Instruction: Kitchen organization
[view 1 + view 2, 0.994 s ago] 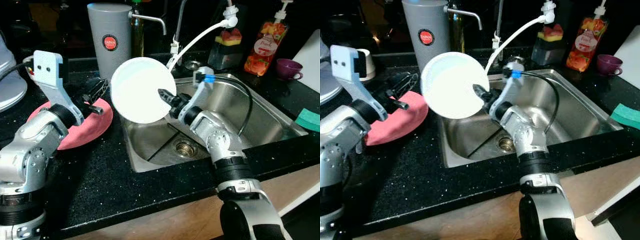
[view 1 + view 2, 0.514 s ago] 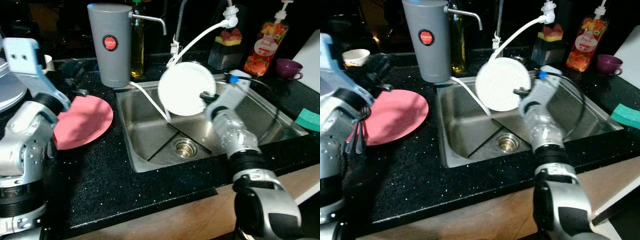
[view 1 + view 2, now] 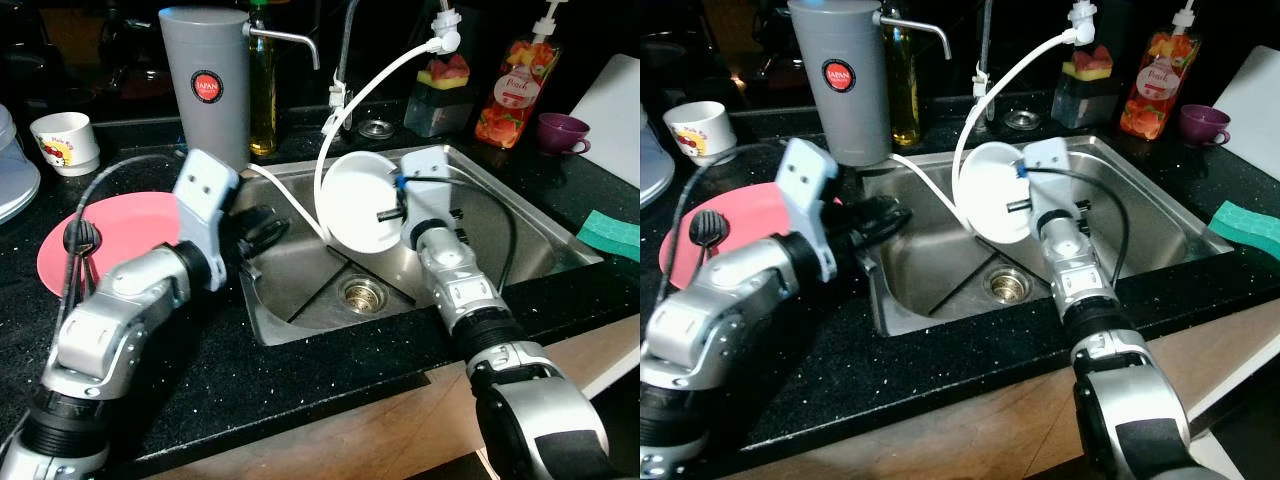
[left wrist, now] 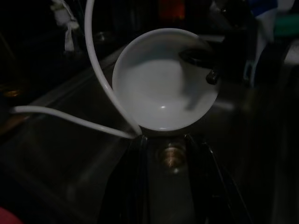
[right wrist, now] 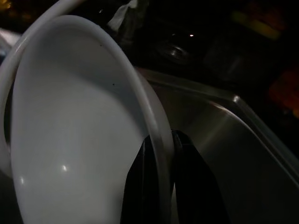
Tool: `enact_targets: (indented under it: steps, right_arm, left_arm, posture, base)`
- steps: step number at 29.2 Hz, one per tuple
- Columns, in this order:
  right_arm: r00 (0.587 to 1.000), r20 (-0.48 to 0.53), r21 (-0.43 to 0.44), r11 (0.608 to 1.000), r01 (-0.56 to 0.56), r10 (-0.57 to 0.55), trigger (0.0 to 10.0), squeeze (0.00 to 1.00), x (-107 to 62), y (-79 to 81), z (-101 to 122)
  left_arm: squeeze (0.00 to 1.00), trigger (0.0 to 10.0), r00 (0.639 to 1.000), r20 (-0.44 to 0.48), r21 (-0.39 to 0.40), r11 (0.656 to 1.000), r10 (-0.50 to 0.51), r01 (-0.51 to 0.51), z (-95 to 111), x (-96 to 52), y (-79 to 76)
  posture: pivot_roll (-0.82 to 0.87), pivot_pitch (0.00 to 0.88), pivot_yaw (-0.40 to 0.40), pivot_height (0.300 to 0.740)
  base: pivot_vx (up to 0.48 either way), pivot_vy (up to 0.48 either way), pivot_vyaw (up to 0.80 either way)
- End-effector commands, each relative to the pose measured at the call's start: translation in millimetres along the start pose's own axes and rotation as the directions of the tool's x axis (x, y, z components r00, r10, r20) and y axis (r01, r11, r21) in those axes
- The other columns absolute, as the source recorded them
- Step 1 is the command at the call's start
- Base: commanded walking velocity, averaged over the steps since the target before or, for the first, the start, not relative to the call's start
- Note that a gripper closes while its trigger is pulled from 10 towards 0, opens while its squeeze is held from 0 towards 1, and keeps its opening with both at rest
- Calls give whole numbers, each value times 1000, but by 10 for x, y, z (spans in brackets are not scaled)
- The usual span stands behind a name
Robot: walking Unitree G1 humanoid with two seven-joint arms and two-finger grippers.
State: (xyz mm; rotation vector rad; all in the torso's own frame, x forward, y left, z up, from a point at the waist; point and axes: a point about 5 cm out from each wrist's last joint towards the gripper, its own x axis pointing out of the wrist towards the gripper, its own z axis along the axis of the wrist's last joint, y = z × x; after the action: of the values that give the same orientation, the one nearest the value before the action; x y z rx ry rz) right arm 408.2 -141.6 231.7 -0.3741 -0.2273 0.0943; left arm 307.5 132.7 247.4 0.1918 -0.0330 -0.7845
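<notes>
Right pincer (image 3: 388, 213) clenched on white bowl (image 3: 360, 200) rim, bowl held on edge over sink (image 3: 520, 215).

My right pincer's two fingers (image 5: 187, 186) pinch the bowl rim from both sides; bowl stands near upright above the basin, its hollow face toward my left arm, drain (image 3: 361, 293) below it. White hose (image 3: 375, 85) arcs from above, passes just beside the bowl's rim and dips into the sink, then leads back up to the grey canister. My left pincer (image 3: 262, 226) sits at the sink's left edge, pointing at the bowl, apart from it; fingers (image 4: 135, 186) look spread, grasping nothing. Pink plate (image 3: 100, 235) lies flat on the black surface (image 3: 300, 370) behind my left arm, mug (image 3: 65, 142) further back. Grey canister (image 3: 205, 85) behind sink, soap bottle (image 3: 510, 75) and purple cup (image 3: 560, 132) far right, green sponge (image 3: 612, 232) at right edge.
</notes>
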Motion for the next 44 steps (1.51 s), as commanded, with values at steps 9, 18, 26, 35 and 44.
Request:
enact_targets:
  steps: [9,18,26,35,44]
  right_arm:
    - [995,-69,-107,991,-79,72,10000,0,-24,72,-128]
    - [994,-86,-78,994,-75,68,10000,1000,-32,76,-168]
    - [997,-55,-70,996,-49,45,10000,0,-10,72,-110]
    - [997,13,225,971,-83,83,10000,0,19,132,20]
    - [971,147,490,839,-236,187,10000,0,0,293,179]
  left_arm:
    - [0,10000,992,-108,-5,998,-58,58,-162,-4,-72]
    - [0,10000,993,-113,3,999,-46,47,-166,-30,-51]
    - [0,10000,991,-94,33,995,99,-96,-118,-51,96]
    - [0,10000,794,-84,34,798,602,-602,-79,-341,704]
    - [0,10000,738,11,-46,737,675,-674,28,-492,802]
  posture:
    - [22,69,-11,740]
    - [27,65,-6,740]
    - [27,55,-8,740]
    - [30,49,-9,740]
    - [34,60,-12,740]
  base:
    - [0,0,0]
    - [0,0,0]
    - [0,0,0]
    - [0,0,0]
    - [0,0,0]
